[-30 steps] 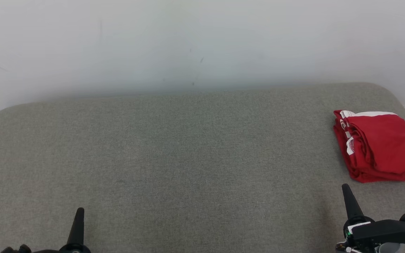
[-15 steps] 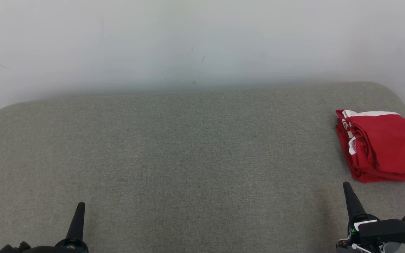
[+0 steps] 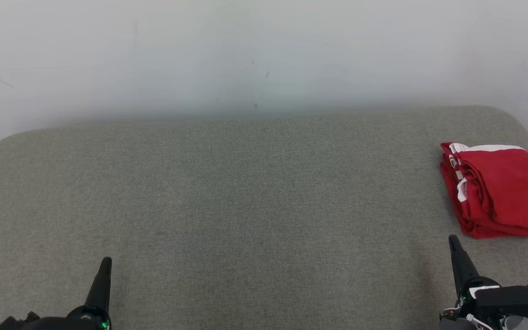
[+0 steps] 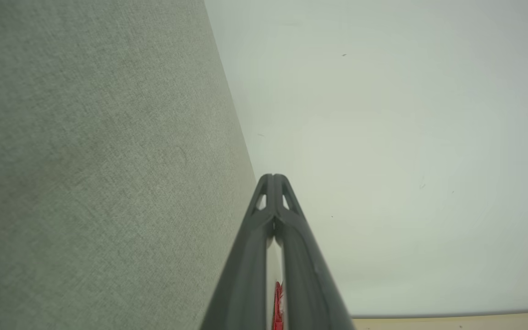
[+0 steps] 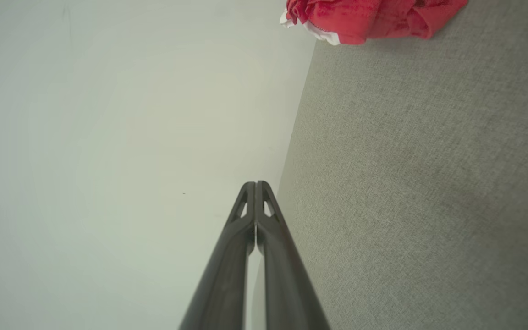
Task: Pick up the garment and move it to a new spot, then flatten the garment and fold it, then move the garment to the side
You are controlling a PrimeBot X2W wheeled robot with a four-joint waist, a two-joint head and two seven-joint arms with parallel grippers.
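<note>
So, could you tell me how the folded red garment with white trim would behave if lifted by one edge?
The folded red garment shows soft, rumpled layers, so it would probably droop and unfold. It looks thin, hence likely light. On the textured grey fabric surface, pushing would probably bunch it.

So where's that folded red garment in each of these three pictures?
Head view: red garment at the far right, lying folded on the grey surface.
Left wrist view: a thin red sliver at the bottom edge, near the middle.
Right wrist view: at the top edge, right of centre.
Shared landmark: the line where the grey surface meets the white wall.
</note>
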